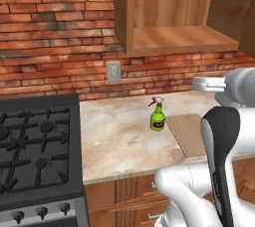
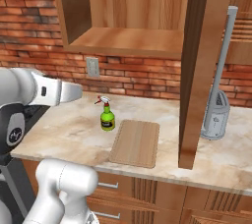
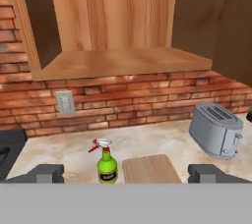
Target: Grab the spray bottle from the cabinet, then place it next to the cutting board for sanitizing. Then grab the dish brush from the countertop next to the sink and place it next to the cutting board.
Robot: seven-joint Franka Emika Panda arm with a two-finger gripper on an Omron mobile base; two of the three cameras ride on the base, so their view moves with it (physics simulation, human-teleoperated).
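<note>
The gripper (image 3: 126, 173) is open and empty, its fingertips (image 3: 47, 173) spread wide above the countertop (image 1: 117, 141). Just beyond, the spray bottle (image 3: 106, 163) stands upright on the countertop, just left of the cutting board (image 3: 150, 169). Farther right sits a toaster (image 3: 215, 129). Behind, the open cabinet (image 3: 118, 61) hangs on a brick wall (image 3: 123, 102).

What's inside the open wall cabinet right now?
Nothing visible: the cabinet shows a bare wooden shelf. The spray bottle already stands on the countertop beside the cutting board.
</note>
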